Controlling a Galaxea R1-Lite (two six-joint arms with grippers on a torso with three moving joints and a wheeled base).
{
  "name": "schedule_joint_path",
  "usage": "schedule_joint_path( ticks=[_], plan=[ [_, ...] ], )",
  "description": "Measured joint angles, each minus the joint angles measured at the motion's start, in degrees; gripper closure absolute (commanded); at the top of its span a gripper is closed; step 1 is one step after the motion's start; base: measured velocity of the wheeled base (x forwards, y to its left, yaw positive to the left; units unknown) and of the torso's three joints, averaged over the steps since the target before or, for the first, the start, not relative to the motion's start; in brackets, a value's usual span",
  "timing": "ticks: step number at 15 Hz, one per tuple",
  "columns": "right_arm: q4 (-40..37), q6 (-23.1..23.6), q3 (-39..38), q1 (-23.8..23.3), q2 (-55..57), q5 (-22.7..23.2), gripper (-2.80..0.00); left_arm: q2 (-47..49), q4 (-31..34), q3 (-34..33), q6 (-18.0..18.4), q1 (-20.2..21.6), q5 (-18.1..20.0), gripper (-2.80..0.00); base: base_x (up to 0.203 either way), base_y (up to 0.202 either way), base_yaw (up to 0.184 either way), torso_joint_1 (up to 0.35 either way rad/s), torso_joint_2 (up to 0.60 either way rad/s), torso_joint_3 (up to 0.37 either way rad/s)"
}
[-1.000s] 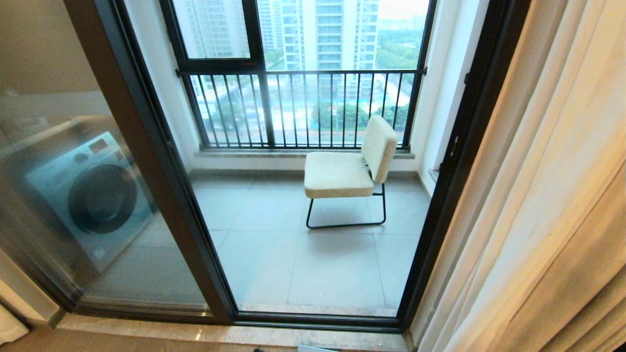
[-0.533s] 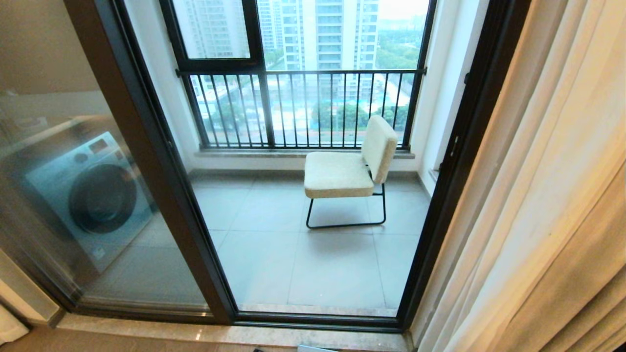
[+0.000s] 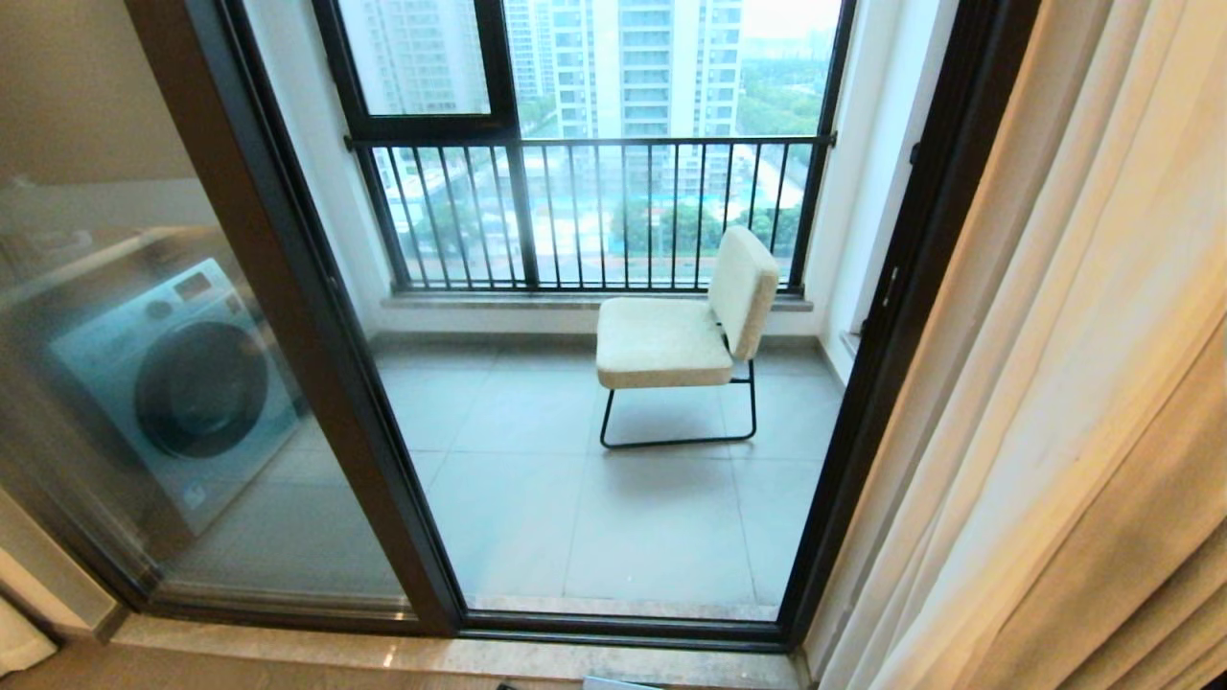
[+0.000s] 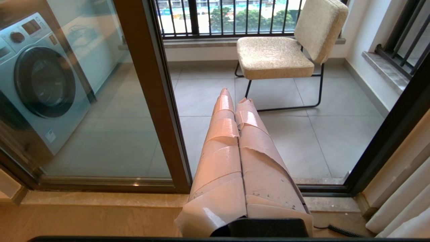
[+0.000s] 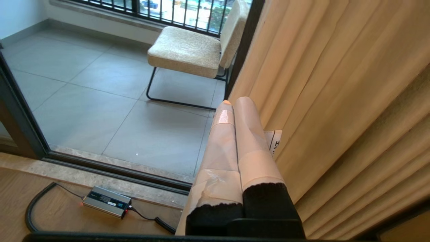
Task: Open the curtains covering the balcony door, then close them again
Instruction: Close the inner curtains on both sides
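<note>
Curtains (image 3: 1054, 402) cream, pleated, bunched at right of balcony door (image 3: 316, 316); glass panels bare in dark frame. Curtain tops and hems cut off. Left gripper (image 4: 235, 97) and right gripper (image 5: 235, 101) taped, tips pressed together, holding nothing; right one beside folds, contact unclear.

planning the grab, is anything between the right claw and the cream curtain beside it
Nothing visible. The shut right claw points past the dark door frame, with the pleated cream curtain directly beside it. Only a small white tag on the fabric shows by the fingers.
</note>
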State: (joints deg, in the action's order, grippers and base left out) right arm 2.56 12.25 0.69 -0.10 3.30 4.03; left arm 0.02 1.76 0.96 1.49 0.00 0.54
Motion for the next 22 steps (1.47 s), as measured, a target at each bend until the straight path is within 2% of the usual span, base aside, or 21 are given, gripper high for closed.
schedule_joint_path(
  ticks=[4, 8, 9, 10, 15, 18, 22],
  plan=[
    [7.2, -0.4, 7.2, -0.3, 12.1, 3.1, 0.0, 0.0, 0.0, 0.0, 0.0, 0.0, 0.0, 0.0, 0.0, 0.0, 0.0, 0.0, 0.0, 0.0],
    [10.4, -3.6, 23.9, -1.5, 27.5, 4.2, 0.0, 0.0, 0.0, 0.0, 0.0, 0.0, 0.0, 0.0, 0.0, 0.0, 0.0, 0.0, 0.0, 0.0],
    [10.8, -4.4, 27.8, -2.0, 31.1, 4.3, -2.32, 0.0, 0.0, 0.0, 0.0, 0.0, 0.0, 0.0, 0.0, 0.0, 0.0, 0.0, 0.0, 0.0],
    [11.2, -4.9, 30.8, -2.6, 34.4, 4.3, -2.8, 0.0, 0.0, 0.0, 0.0, 0.0, 0.0, 0.0, 0.0, 0.0, 0.0, 0.0, 0.0, 0.0],
    [12.5, -7.7, 43.0, -6.5, 47.1, 4.4, -2.8, 0.0, 0.0, 0.0, 0.0, 0.0, 0.0, 0.0, 0.0, 0.0, 0.0, 0.0, 0.0, 0.0],
    [12.7, -8.2, 44.7, -8.7, 50.8, 4.3, -2.8, 0.0, 0.0, 0.0, 0.0, 0.0, 0.0, 0.0, 0.0, 0.0, 0.0, 0.0, 0.0, 0.0],
    [17.4, -8.7, 46.4, -10.8, 55.9, 4.3, -2.8, 0.0, 0.0, 0.0, 0.0, 0.0, 0.0, 0.0, 0.0, 0.0, 0.0, 0.0, 0.0, 0.0]
  ],
)
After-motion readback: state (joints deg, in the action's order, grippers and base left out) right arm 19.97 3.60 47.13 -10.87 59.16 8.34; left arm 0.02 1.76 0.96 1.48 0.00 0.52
